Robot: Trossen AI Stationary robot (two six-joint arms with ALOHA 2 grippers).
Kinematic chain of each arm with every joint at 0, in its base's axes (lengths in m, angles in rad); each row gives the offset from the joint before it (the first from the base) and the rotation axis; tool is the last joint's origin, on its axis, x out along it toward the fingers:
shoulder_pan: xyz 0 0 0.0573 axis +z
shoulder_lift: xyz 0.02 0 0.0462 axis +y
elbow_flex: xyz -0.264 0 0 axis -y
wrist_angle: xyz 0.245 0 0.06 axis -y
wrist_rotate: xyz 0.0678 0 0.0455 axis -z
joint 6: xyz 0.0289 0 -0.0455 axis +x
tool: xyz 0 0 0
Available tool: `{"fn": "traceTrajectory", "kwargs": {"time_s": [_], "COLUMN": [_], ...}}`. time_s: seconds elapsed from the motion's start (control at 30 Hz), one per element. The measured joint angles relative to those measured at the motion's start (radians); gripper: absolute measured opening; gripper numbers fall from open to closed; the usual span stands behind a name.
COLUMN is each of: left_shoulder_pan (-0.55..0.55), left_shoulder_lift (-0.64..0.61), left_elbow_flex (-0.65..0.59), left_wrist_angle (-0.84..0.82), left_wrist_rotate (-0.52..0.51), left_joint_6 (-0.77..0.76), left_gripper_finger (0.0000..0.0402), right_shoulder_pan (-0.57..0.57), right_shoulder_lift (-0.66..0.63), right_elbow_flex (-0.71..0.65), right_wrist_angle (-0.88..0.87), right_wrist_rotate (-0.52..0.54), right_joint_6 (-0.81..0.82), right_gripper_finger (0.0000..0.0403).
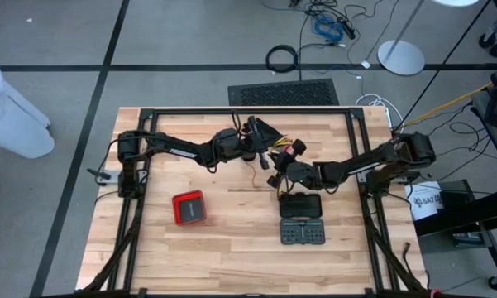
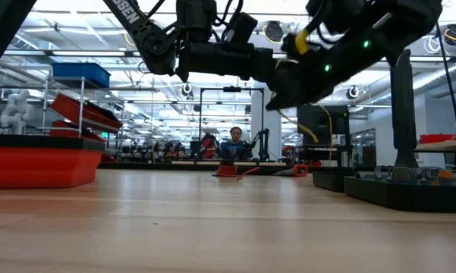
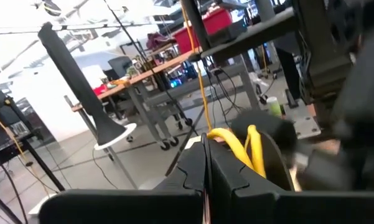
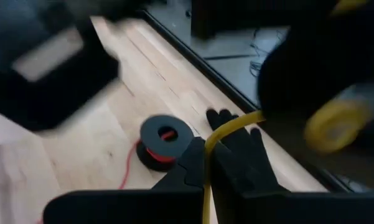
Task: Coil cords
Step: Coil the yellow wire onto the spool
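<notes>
Wooden slats of the table (image 1: pixel 231 228) lie well below both arms, which meet in the air over its far middle. Right gripper (image 4: pixel 205 163) is clamped on a yellow cord (image 4: pixel 227 132) that curves away from its tips; left gripper (image 3: pixel 205 163) pinches the same cord (image 3: pixel 231 140), just beside it. Below the right gripper rests a red-wound spool (image 4: pixel 163 142), its thin tail trailing across the wood, beside a black glove (image 4: pixel 243 146).

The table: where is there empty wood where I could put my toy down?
The table is bare along the near edge below the red box, and between that box and the black tool cases. The far left corner looks free too. It is crowded mid-table at the far side, where both end effectors meet.
</notes>
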Motion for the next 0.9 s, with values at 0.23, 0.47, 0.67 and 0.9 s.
{"fn": "traceTrajectory", "kwargs": {"time_s": [0.23, 0.47, 0.67, 0.9], "left_shoulder_pan": [0.0, -0.002, -0.008, -0.027], "left_shoulder_lift": [0.0, 0.0, 0.0, 0.001], "left_elbow_flex": [0.0, -0.001, -0.002, -0.003], "left_wrist_angle": [-0.07, -0.148, -0.141, -0.081], "left_wrist_rotate": [-0.022, -0.031, -0.032, 0.018], "left_joint_6": [0.07, 0.079, 0.07, 0.0], "left_gripper_finger": [0.0006, 0.0006, 0.0006, 0.0006], "right_shoulder_pan": [0.004, 0.015, -0.02, -0.061], "right_shoulder_lift": [-0.095, -0.222, -0.356, -0.387], "right_elbow_flex": [0.0, 0.0, 0.0, 0.0], "right_wrist_angle": [-0.003, -0.142, -0.433, -0.585], "right_wrist_rotate": [-0.078, -0.077, -0.069, -0.072], "right_joint_6": [-0.03, -0.052, 0.001, -0.048], "right_gripper_finger": [0.0, 0.0, 0.0, 0.0]}}
